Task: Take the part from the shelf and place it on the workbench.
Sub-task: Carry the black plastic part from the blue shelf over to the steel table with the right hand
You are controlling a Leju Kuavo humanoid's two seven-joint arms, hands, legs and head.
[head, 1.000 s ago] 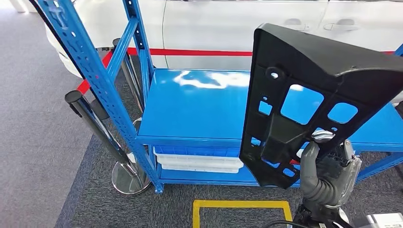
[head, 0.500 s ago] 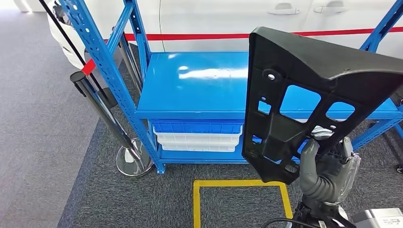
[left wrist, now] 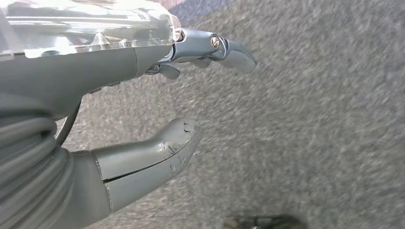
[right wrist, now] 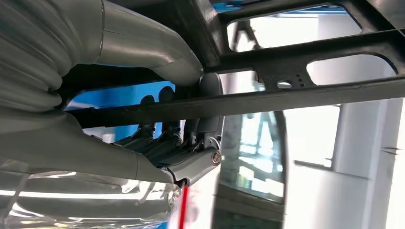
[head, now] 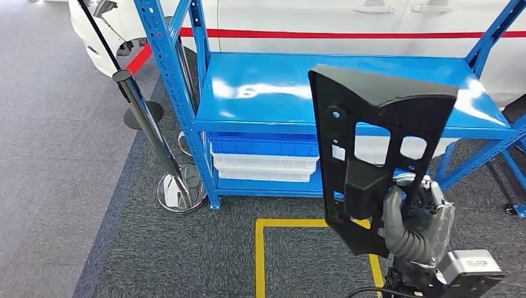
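My right hand point(head: 412, 226) grips the lower end of a large black plastic part point(head: 372, 149), a flat frame with several cut-out windows, held upright in front of the blue shelf point(head: 347, 93). In the right wrist view the thumb point(right wrist: 157, 52) and fingers point(right wrist: 191, 143) clamp one of the black part's point(right wrist: 305, 95) bars. In the left wrist view my left hand point(left wrist: 143, 109) hangs over grey carpet with its fingers apart and nothing in it.
The shelf's top board is bare; a blue and white bin point(head: 263, 158) sits on its lower level. A black stanchion post point(head: 152, 133) with a chrome base stands left of the shelf. A yellow floor marking point(head: 260, 248) lies in front. A white car point(head: 347, 18) is behind.
The camera has drawn back from the shelf, which now looks farther and smaller. The black part stays in my right hand, now more upright and lower in the picture.
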